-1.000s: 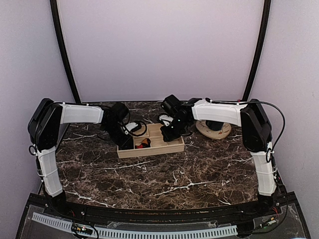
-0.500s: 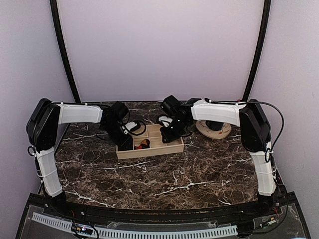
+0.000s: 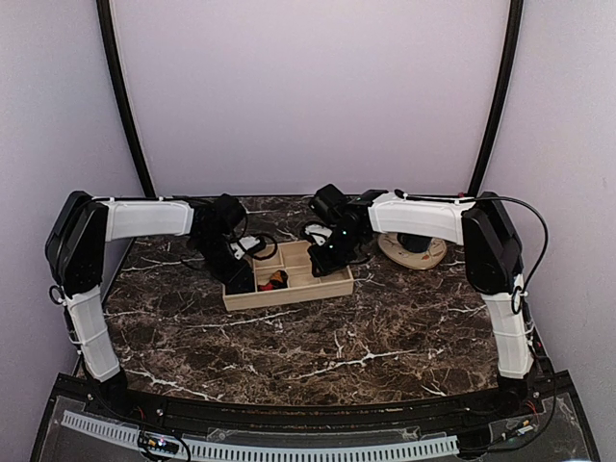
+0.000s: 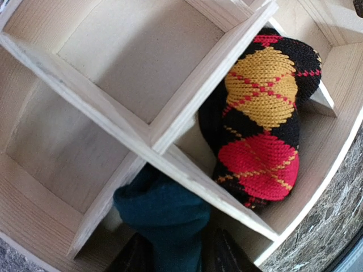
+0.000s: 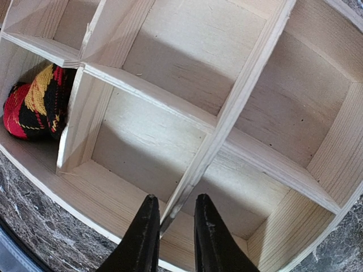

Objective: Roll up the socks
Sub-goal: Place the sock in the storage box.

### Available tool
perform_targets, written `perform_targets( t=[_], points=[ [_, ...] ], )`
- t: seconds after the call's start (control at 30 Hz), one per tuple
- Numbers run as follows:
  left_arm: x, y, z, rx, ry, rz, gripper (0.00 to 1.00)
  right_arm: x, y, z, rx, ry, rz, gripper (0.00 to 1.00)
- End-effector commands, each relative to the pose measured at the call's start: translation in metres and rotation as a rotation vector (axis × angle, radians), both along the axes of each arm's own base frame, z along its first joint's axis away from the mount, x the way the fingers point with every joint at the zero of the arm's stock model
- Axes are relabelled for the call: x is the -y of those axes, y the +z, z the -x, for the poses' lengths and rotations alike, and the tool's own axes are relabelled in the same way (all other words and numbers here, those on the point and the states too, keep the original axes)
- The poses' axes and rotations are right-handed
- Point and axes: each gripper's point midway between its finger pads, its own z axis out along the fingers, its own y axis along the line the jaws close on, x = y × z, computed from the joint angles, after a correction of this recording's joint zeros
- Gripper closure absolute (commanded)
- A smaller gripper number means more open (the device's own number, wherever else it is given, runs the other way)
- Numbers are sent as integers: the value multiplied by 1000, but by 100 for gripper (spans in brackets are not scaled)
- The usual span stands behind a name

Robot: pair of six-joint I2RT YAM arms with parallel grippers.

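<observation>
Pale lilac walls [image 3: 308, 96] enclose a dark, white-veined marble tabletop [image 3: 318, 346]. From above, both arms reach into a wooden divided tray [image 3: 289, 290] at mid-tabletop. Compared with a second ago, the left arm has drawn slightly to the left and the tray has slid a little that way with it. The left claw [image 3: 239, 274] sits at the tray's left end and the right claw [image 3: 322, 262] at its right end. A round tan object [image 3: 414, 250] lies beyond the tray to the right. The near half of the tabletop is open.

Left wrist view: the left claw pinches the teal sock [image 4: 164, 212], bunched in a compartment at the tray's end. Across one divider [image 4: 193, 175], the argyle sock [image 4: 261, 119] sits rolled in the next compartment, against the tray's outer wall.

Right wrist view: the right claw's fingers [image 5: 144, 238] stand close together astride a thin partition; the angle does not show whether they press on it. The compartments around them are bare wood, and the argyle sock shows far left.
</observation>
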Motion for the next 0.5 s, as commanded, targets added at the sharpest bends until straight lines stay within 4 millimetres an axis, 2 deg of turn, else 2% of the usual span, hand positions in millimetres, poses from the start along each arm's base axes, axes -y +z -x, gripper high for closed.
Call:
perform_targets(
  t=[0.0, 0.3, 0.47],
  points=[
    [-1, 35, -2, 45, 16, 17, 57, -5, 4, -6, 13, 0, -12, 80],
    [7, 75, -13, 116, 21, 74, 56, -7, 12, -10, 30, -4, -20, 80],
    [3, 122, -30, 278, 64, 102, 54, -9, 34, -18, 84, -13, -45, 78]
  ],
)
